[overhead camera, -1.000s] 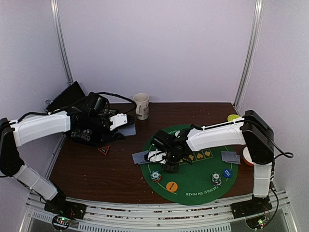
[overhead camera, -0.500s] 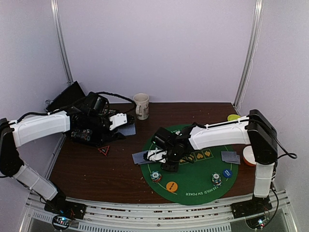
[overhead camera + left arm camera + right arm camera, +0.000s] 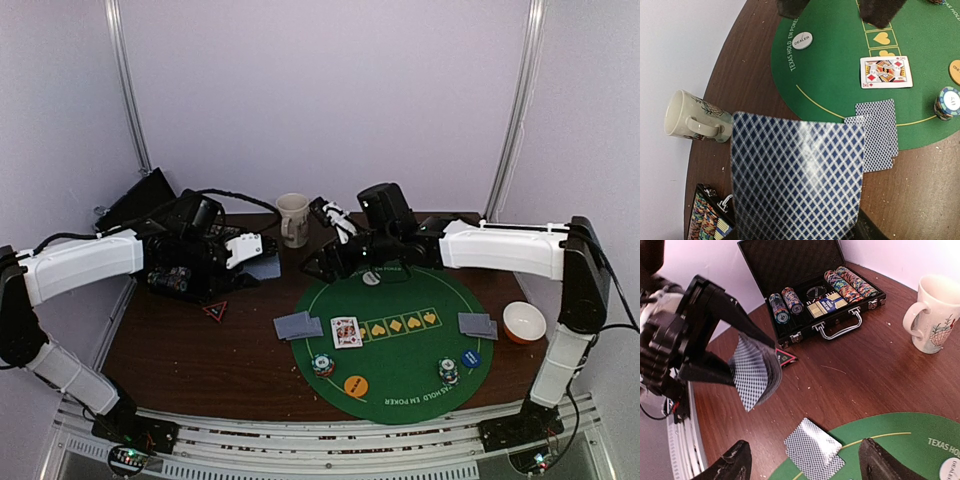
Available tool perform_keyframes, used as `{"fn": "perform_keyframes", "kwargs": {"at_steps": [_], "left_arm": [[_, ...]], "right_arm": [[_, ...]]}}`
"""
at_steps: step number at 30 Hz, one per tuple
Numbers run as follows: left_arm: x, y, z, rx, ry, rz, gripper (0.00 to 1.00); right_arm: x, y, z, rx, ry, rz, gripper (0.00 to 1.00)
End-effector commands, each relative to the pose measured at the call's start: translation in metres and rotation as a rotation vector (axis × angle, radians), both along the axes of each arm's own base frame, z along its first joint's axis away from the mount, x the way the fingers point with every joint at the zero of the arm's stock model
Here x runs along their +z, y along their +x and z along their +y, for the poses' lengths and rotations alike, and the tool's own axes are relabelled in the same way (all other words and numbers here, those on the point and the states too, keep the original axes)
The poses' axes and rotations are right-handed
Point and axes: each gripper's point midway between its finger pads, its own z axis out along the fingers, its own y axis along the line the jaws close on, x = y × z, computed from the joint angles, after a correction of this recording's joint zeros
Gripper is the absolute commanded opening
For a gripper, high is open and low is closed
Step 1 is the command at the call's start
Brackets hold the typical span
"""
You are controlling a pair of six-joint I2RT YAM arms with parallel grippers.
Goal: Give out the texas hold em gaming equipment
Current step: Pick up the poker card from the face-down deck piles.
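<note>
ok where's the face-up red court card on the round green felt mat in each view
top external: face-up red court card lies left of centre on the round green felt mat.
left wrist: upper right of the picture, on the mat.
right wrist: not in it.
shared landmark: the beige ceramic mug, which is behind the mat in top, at the left edge in left wrist and at upper right in right wrist.

Your mat: green, yellow lines.
Your left cards: blue-white diamond lattice.
Your face-up card: white, red diamonds.
Your near-left button: orange.
Your near-right button: blue.
Your mug: cream.
</note>
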Motion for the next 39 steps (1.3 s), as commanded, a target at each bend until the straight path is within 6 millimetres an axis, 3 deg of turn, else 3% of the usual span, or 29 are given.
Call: {"fn": "perform_keyframes", "kwargs": {"at_steps": [1, 8, 14, 18, 24, 39], "left_arm": [[0.018, -0.001, -0.006, -0.028, -0.046, -0.048, 0.51], [0.015, -0.001, -0.006, -0.023, -0.039, -0.045, 0.51], [0.015, 0.000, -0.006, -0.023, -0.038, -0.043, 0.51], [0.014, -0.001, -0.006, -0.028, -0.041, -0.040, 0.51], [0.015, 0.000, -0.006, -0.026, -0.040, -0.042, 0.51], [0.013, 0.000, -0.005, -0.021, -0.035, -0.042, 0.51]], "right_arm": [[0.022, 0.010, 0.032, 0.022, 0.254, 0.146, 0.76], [0.014, 0.012, 0.060, 0.048, 0.299, 0.178, 0.80], [0.012, 0.014, 0.069, 0.049, 0.343, 0.187, 0.79], [0.006, 0.028, 0.072, -0.016, 0.352, 0.188, 0.76], [-0.005, 0.037, 0.076, -0.043, 0.303, 0.194, 0.66], [0.000, 0.033, 0.056, -0.080, 0.220, 0.152, 0.22]]}}
